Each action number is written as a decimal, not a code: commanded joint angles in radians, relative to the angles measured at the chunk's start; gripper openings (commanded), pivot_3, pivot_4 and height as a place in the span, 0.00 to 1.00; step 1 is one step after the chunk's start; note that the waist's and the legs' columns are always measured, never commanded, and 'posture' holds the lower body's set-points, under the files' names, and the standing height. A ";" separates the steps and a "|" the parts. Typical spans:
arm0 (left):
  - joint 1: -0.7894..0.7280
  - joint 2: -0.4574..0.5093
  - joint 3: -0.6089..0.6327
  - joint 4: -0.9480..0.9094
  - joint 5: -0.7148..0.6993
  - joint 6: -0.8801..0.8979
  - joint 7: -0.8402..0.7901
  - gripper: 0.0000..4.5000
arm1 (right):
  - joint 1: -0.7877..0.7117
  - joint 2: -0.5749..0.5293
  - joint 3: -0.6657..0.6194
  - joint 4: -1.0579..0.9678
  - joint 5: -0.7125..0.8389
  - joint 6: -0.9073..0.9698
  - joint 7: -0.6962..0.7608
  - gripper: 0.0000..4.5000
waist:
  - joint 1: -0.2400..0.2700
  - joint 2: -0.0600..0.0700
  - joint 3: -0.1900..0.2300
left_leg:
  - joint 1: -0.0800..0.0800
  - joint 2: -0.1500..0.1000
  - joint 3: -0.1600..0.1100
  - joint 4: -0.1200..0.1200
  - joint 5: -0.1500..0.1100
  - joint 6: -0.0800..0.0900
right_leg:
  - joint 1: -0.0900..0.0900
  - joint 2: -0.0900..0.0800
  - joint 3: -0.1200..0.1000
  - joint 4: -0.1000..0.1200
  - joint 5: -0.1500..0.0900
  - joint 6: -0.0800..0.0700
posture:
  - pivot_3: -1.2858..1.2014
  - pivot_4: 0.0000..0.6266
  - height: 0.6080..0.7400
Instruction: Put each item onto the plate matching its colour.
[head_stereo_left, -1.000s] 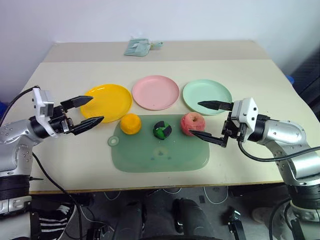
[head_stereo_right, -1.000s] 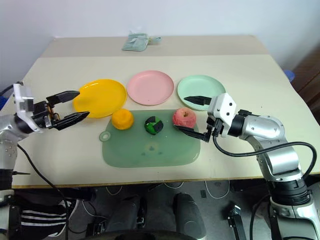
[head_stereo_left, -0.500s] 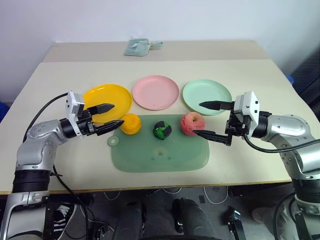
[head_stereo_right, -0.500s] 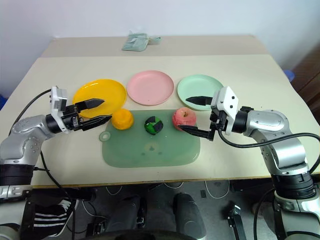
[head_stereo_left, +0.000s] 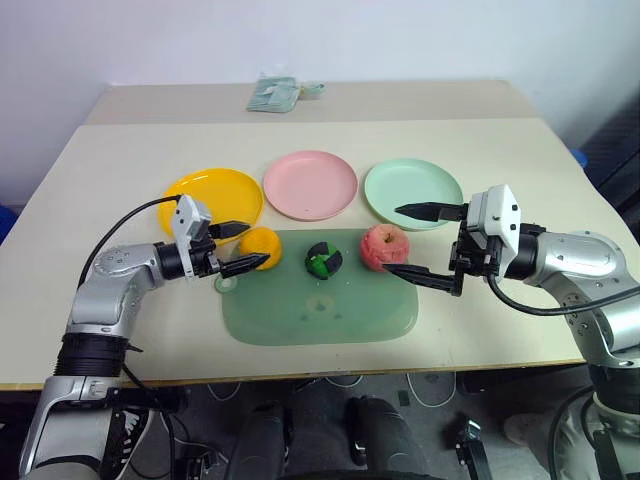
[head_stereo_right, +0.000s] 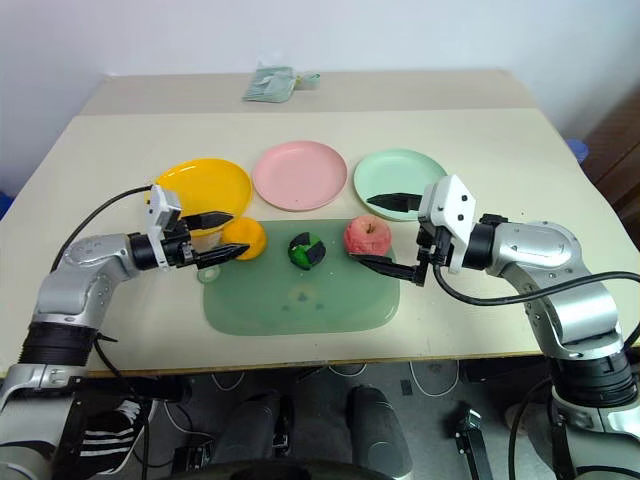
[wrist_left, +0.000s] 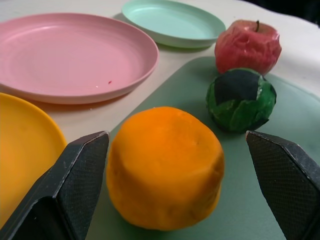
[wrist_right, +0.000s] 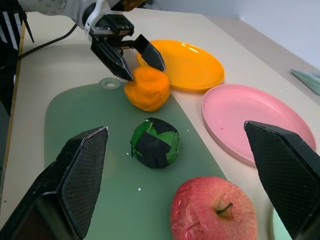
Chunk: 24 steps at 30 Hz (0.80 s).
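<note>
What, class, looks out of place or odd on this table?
Nothing is spilled or broken. The orange, green-and-black ball and apple sit on the green mat, not on plates. A crumpled pale green cloth lies at the far edge.

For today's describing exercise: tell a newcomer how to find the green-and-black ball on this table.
Start at the large flat green mat on the near half of the beige table. Three small round things sit in a row along its far edge; the green-and-black ball is the middle one, between the orange and the red apple. It is the smallest and the only two-toned one.
</note>
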 joint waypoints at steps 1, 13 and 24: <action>-0.025 -0.013 -0.011 -0.001 0.016 0.003 0.014 1.00 | -0.015 -0.010 -0.018 -0.043 0.008 0.002 -0.012 0.99 | 0.000 0.000 0.000 | 0.000 0.000 0.000 0.000 0.000 0.000 | 0.000 0.000 0.000 0.000 0.000 0.000 | 0.52 0.24 0.96; -0.034 -0.045 -0.050 0.034 0.097 -0.062 0.056 0.70 | -0.007 -0.006 -0.016 -0.063 0.006 -0.003 -0.024 1.00 | 0.001 0.000 0.000 | 0.000 0.000 0.000 0.000 0.000 0.000 | 0.000 0.000 0.000 0.000 0.000 0.000 | 0.52 0.24 0.96; -0.187 -0.073 0.187 0.140 0.014 0.037 0.345 0.70 | -0.100 0.076 0.010 -0.016 -0.026 -0.007 -0.128 1.00 | -0.004 -0.001 0.000 | 0.000 0.000 -0.001 0.000 0.000 0.000 | 0.000 0.000 0.000 0.000 0.000 0.001 | 0.52 0.24 0.96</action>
